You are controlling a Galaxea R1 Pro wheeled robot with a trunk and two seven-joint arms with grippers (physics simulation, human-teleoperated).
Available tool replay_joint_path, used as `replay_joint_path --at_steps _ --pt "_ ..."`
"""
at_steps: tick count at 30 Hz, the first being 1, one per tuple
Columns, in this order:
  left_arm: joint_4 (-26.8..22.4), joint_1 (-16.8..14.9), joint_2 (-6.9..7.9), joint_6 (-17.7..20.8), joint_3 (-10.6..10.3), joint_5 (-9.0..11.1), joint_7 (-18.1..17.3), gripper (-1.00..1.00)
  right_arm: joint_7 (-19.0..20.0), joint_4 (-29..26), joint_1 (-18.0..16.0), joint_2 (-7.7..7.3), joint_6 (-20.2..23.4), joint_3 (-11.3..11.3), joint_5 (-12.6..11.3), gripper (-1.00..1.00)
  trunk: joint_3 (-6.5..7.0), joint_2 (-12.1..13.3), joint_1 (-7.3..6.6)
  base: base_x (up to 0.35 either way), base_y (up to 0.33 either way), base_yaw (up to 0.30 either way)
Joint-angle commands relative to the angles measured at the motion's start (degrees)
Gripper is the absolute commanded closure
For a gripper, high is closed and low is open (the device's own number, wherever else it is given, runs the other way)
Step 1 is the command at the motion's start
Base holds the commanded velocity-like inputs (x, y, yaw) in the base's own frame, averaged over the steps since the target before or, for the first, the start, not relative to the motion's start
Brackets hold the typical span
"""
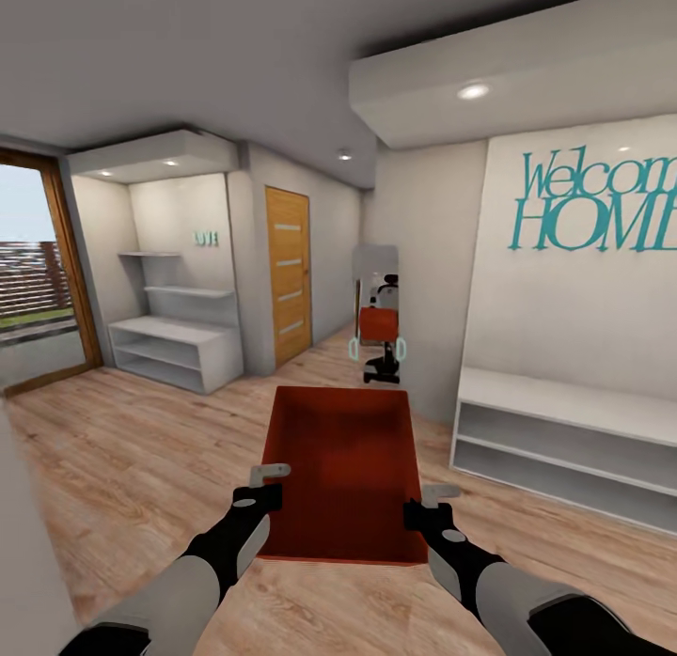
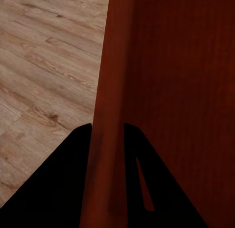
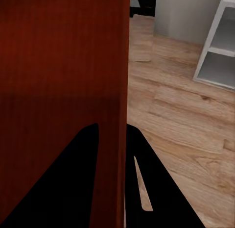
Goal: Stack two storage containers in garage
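Item: bin (image 1: 343,468), orange-red, open-topped, rectangular, empty. Held level in front of me above the wood floor (image 1: 122,449), long axis pointing away from me, carried between both arms.

Left end effector (image 1: 268,482): clamped on the bin's left wall near the closer end. In the left wrist view the wall (image 2: 110,115) runs straight between my two dark fingers (image 2: 58,189), one on each face, with plank floor to the outer side.

Right end effector (image 1: 425,502): clamped on the bin's right wall near the closer end. In the right wrist view the wall (image 3: 116,115) again passes between the fingers (image 3: 156,184), bin interior on one side, planks and a white shelf (image 3: 218,46) on the other.

Surroundings, head view:
- Mirror (image 1: 378,318) on the far wall ahead, showing a reflection of a robot holding an orange-red bin.
- White low shelf unit (image 1: 564,440) along the wall at right, under teal lettering (image 1: 602,205) reading "Welcome HOME" in part.
- Wooden door (image 1: 289,275) at centre left.
- White alcove shelving (image 1: 179,318) further left, small teal "LOVE" sign (image 1: 206,238) above it.
- Wood-framed glass door (image 1: 42,271) at far left, fence and grass beyond.
- Recessed ceiling lights (image 1: 473,91).
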Motion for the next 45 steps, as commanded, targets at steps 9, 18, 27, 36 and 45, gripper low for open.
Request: replay_joint_path --at_steps 9,18,27,36,45 --pt "-0.2 -0.1 2.51 0.4 3.5 0.1 0.6 1.0 -0.3 -0.1 0.0 -0.39 -0.1 -1.9 -0.2 1.0 -0.09 -0.1 0.04 0.322 0.0 0.0" --pt "-0.3 -0.1 2.51 0.4 3.5 0.1 0.6 1.0 -0.3 -0.1 0.0 -0.4 -0.2 -1.9 -0.2 1.0 -0.09 -0.1 0.04 0.322 0.0 0.0" --pt "-0.3 -0.1 2.51 0.4 3.5 0.1 0.6 1.0 -0.3 -0.1 -0.1 -0.49 -0.1 -1.9 -0.2 1.0 -0.09 -0.1 0.04 0.322 0.0 0.17" --pt "-0.3 -0.1 2.51 0.4 3.5 0.1 0.6 1.0 -0.3 -0.1 0.0 -0.41 -0.1 -1.9 -0.2 1.0 -0.09 -0.1 0.04 0.322 0.0 0.238" --pt "-0.3 -0.1 2.51 0.4 3.5 0.1 0.6 1.0 -0.3 -0.1 0.0 -0.4 -0.1 -1.9 -0.2 1.0 -0.09 -0.1 0.04 0.322 0.0 0.017"
